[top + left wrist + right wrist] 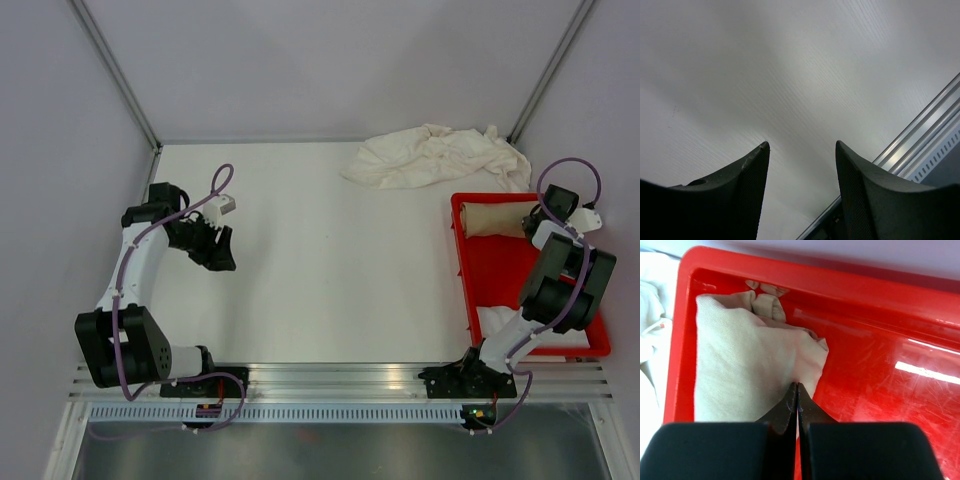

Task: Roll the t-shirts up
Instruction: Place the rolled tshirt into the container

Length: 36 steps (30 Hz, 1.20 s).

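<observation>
right gripper [798, 386]: closed, tips touching tan t-shirt [742, 365] | shirt rolled, in red tray [880, 400] | left gripper [801, 144]: half-open, empty

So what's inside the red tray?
In the red tray, a rolled tan t-shirt lies at the far end and a white t-shirt at the near end. The right arm covers the middle, so anything under it is hidden.

I count two: my left tool [801, 145] and my right tool [798, 390]. One red plastic tray [500, 272] holds one rolled tan cotton t-shirt [498, 217] and one cream-white cotton t-shirt [497, 320]. One crumpled cream-white cloth heap [435, 156] lies far right; its shirts I cannot count.
</observation>
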Available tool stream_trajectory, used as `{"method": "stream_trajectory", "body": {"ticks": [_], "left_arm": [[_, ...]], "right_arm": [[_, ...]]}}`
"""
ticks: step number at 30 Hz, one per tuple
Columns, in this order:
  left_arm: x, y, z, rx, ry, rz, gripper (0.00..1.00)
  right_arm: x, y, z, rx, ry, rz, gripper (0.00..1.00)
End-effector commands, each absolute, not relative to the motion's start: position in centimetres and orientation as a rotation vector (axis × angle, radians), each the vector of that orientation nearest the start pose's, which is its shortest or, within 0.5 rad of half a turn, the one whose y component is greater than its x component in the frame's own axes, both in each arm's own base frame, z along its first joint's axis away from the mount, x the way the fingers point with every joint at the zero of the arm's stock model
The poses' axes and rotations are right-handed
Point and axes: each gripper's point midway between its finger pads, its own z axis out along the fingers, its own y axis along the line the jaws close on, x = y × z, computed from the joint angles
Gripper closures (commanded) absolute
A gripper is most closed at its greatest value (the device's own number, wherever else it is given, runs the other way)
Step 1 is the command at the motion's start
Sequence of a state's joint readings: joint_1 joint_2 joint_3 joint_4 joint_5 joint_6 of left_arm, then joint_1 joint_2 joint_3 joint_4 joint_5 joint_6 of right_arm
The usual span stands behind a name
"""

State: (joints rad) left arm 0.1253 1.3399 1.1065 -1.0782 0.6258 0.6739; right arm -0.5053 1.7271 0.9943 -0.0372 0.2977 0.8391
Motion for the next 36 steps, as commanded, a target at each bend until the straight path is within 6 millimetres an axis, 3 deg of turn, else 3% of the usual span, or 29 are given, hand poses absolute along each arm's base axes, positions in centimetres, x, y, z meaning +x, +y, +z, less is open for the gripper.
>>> {"method": "stream_trajectory", "body": {"ticks": [1, 4, 8, 9, 11, 12, 14, 15, 17, 18, 19, 20, 22, 23, 31, 36], "left_arm": [[25.7, -4.6, 14.9, 0.843, 2.437, -0.596, 0.39], [25.8, -4.8, 14.8, 0.838, 2.436, -0.613, 0.39], [26.1, -4.9, 15.3, 0.829, 2.421, -0.615, 0.39], [26.0, -4.9, 15.3, 0.827, 2.422, -0.615, 0.39], [26.0, -4.9, 15.2, 0.815, 2.423, -0.615, 0.39], [26.0, -4.9, 15.2, 0.812, 2.424, -0.616, 0.39], [25.9, -5.0, 15.1, 0.794, 2.431, -0.626, 0.39], [26.0, -5.0, 15.0, 0.787, 2.431, -0.628, 0.39], [25.9, -5.2, 15.0, 0.779, 2.429, -0.638, 0.39], [26.0, -5.3, 15.1, 0.780, 2.424, -0.640, 0.39], [25.9, -5.3, 15.0, 0.765, 2.430, -0.643, 0.39], [25.8, -5.4, 15.0, 0.764, 2.427, -0.645, 0.39], [25.7, -5.4, 14.7, 0.753, 2.430, -0.641, 0.39], [25.5, -5.3, 14.6, 0.739, 2.436, -0.642, 0.39], [23.8, -4.4, 12.5, 0.655, 2.470, -0.527, 0.39], [23.2, -3.7, 11.2, 0.629, 2.460, -0.437, 0.39]], "right_arm": [[38.0, -24.2, 7.4, 1.519, 1.675, -0.205, 1.00], [37.6, -23.5, 8.1, 1.514, 1.657, -0.172, 1.00], [38.4, -22.9, 10.8, 1.362, 1.689, -0.190, 1.00], [38.5, -22.1, 12.3, 1.308, 1.692, -0.195, 0.98], [38.1, -20.7, 13.3, 1.204, 1.736, -0.221, 0.96], [38.4, -19.2, 15.6, 1.129, 1.720, -0.180, 0.92], [38.0, -17.4, 16.7, 1.041, 1.748, -0.120, 0.87], [37.3, -16.2, 18.1, 1.013, 1.741, -0.087, 0.79], [36.5, -14.6, 18.2, 0.980, 1.739, -0.021, 0.65], [36.3, -13.2, 19.7, 0.933, 1.715, 0.064, 0.54], [36.1, -12.3, 20.0, 0.919, 1.712, 0.108, 0.49], [35.3, -11.3, 20.2, 0.916, 1.701, 0.155, 0.34], [34.4, -9.0, 19.8, 0.885, 1.739, 0.265, 0.21], [33.4, -8.0, 19.5, 0.872, 1.740, 0.292, 0.03], [26.6, -3.5, 16.4, 0.727, 1.871, 0.336, 0.02], [24.7, -0.5, 13.1, 0.708, 1.945, 0.466, 0.02]]}}
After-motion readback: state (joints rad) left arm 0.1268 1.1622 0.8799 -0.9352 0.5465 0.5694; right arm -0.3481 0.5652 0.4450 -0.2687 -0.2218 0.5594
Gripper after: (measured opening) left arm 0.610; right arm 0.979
